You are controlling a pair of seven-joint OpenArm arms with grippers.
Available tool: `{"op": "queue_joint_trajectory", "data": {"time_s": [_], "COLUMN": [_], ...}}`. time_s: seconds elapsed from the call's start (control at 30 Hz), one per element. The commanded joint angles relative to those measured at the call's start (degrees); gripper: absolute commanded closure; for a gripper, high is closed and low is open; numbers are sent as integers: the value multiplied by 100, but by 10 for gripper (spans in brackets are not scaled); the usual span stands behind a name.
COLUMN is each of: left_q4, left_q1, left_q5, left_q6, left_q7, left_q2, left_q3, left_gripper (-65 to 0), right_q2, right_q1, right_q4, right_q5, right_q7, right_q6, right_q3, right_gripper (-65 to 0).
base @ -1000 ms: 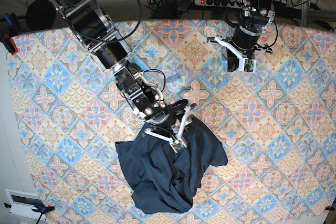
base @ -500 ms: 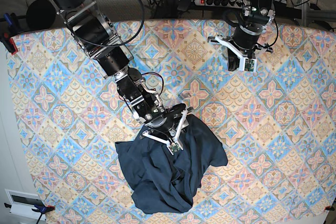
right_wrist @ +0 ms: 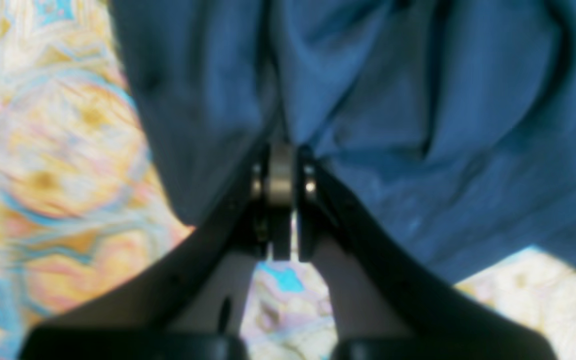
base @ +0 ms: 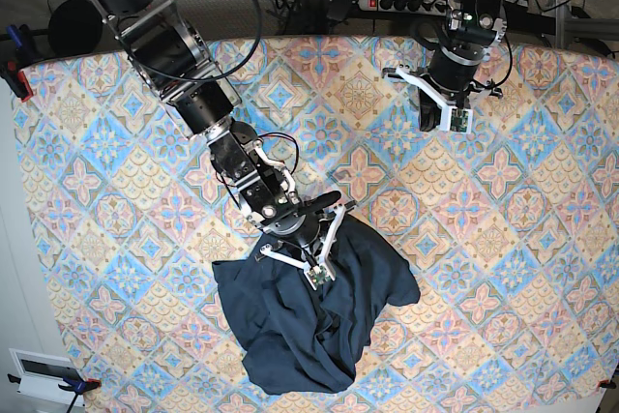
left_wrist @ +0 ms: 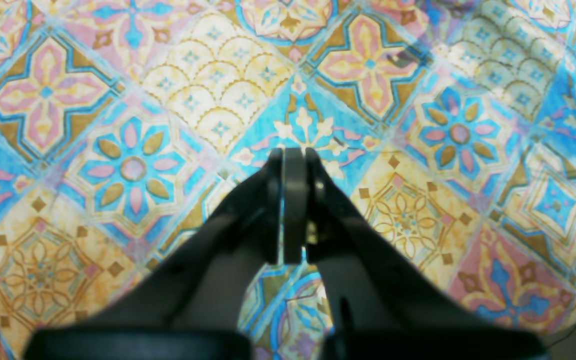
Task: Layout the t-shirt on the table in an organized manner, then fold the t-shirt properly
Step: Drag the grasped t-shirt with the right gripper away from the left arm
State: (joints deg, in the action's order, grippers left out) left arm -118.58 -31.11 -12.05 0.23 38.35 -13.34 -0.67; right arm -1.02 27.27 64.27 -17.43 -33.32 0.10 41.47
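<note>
Toward six o'clock on the table point(base: 542, 191), somewhat left of centre in the base view, the t-shirt point(base: 319, 321) lies in a crumpled dark heap, with no sleeve, hem or collar that I can pick out. At the heap's twelve o'clock edge the right gripper point(base: 319, 273) is pressed into the cloth; its wrist view shows the jaws drawn together with a ridge of navy fabric running straight into the pinch, so it looks clamped on a fold of the t-shirt point(right_wrist: 418, 125), though the picture is too blurred to say how deep the bite goes. Far off at about one o'clock the left gripper point(base: 443, 115) hangs above bare patterned cloth, its jaws closed flat against each other and holding nothing, as its own camera confirms point(left_wrist: 293, 160). The hazards, as I judge them: a pinch this shallow may slip once the arm lifts, dropping the shirt back in a heap; the jaws may have taken more than one layer, so that lifting drags the bundle along rather than opening it; and with only one arm engaged, the garment may swing and twist instead of spreading flat.
</note>
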Motion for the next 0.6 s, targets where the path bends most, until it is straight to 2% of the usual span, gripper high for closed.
{"op": "queue_joint_trajectory", "data": {"time_s": [0.0,0.1,0.2,0.37,0.57], "left_q4": [-84,-84,-84,-84,-84], "left_q1": [12,12,12,12,21], "left_q5": [-12,-12,-12,-12,-12], "left_q6": [8,8,8,8,8], "left_q7": [-121,-121,-129,-129,-147], "left_q2": [-24,-24,-24,-24,-24], "left_q3": [1,1,10,10,18], "left_gripper": [-2,-2,-2,-2,-2], "right_q2": [-26,-281,-395,-1063,-1802], "right_q1": [65,-604,-1193,-1940,-3197], "right_q4": [426,1445,2421,3722,4830], "right_q5": [-11,-11,-11,-28,-37], "right_q7": [224,216,-145,-224,-224], "right_q6": [-14,-14,-14,-14,-14], "right_q3": [-240,-961,-1585,-2121,-3352], "right_gripper": [-11,-11,-11,-11,-11]}}
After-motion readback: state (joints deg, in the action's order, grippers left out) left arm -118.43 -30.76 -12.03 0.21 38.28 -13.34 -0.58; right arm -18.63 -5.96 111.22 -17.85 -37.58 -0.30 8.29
